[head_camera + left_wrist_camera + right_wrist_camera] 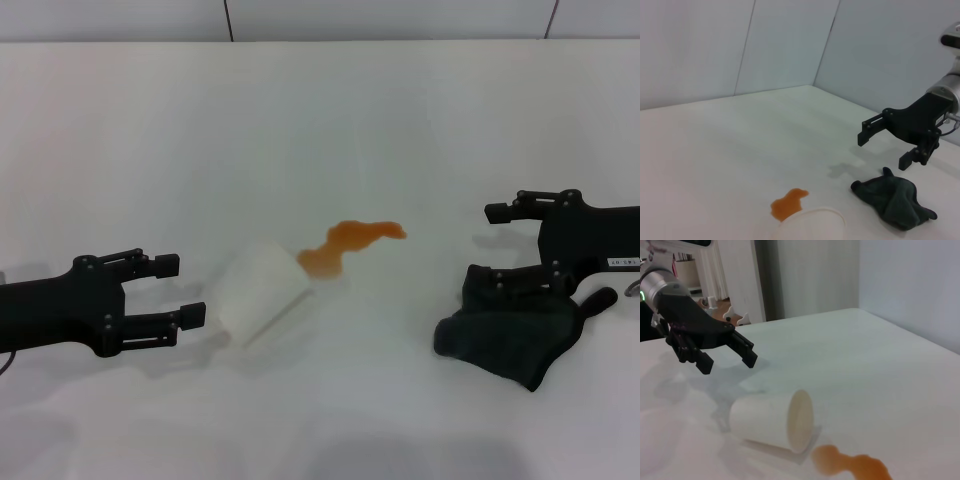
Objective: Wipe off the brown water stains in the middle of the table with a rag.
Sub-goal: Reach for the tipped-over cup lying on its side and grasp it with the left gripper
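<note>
The table [320,120] stretched white under both arms. The left gripper [170,290] hovered low over it with its fingers spread, and a paper cup [262,290] lay on its side just beyond those fingertips. The right gripper [485,245] was also spread, its lower finger directly above the rag [510,340], which lay crumpled on the table beneath and slightly in front of it; whether finger and cloth touched could not be told. The brown water stains [350,243] sat between the two grippers, at the cup's mouth, well apart from the rag.
</note>
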`<state>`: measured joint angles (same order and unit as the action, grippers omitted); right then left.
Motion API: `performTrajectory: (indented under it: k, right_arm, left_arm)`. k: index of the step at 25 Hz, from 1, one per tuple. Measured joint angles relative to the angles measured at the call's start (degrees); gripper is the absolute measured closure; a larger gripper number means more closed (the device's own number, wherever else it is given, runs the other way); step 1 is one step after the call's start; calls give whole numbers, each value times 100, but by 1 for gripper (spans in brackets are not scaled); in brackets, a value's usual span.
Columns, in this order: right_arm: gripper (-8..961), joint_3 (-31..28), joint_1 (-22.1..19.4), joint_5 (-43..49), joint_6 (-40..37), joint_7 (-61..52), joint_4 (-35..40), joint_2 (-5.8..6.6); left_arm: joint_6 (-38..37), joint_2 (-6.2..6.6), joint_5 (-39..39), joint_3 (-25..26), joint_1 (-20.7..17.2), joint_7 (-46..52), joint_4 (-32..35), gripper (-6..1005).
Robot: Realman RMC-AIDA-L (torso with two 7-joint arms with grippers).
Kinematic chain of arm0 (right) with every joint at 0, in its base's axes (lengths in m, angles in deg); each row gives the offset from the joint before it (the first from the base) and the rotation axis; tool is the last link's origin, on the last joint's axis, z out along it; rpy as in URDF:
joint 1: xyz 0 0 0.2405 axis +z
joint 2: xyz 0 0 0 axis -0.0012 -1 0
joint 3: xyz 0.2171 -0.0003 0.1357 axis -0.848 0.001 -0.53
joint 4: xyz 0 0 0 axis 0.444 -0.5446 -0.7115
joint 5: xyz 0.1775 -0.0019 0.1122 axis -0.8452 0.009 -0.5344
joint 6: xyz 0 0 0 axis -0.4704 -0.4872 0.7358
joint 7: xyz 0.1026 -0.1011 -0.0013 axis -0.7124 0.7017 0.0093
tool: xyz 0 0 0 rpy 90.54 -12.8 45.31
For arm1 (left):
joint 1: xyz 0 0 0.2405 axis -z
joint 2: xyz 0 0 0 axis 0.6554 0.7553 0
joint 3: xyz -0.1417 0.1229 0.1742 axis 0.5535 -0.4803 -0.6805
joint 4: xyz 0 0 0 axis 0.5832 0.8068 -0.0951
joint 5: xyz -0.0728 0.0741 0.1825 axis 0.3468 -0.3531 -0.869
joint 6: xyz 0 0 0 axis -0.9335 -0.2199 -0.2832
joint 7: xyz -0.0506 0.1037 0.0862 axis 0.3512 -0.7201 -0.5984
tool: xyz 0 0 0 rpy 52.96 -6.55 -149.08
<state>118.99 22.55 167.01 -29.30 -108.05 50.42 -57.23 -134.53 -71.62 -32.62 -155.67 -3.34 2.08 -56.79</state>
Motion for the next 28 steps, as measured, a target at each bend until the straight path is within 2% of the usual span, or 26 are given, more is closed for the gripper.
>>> performTrajectory:
  k: [20,25,28]
  right_arm:
    - [98,28,-7,0,0,0,0,0]
    - [98,28,-1,0,0,0,6,0]
    - [98,28,39,0,0,0,14,0]
  left_arm:
    - [-44,-4,-1,0,3,172,-74,170]
    - [-465,29,-14,-1,268,1462,-875,171]
    - [-574,42,-350,-4,741,2043,-1707,172]
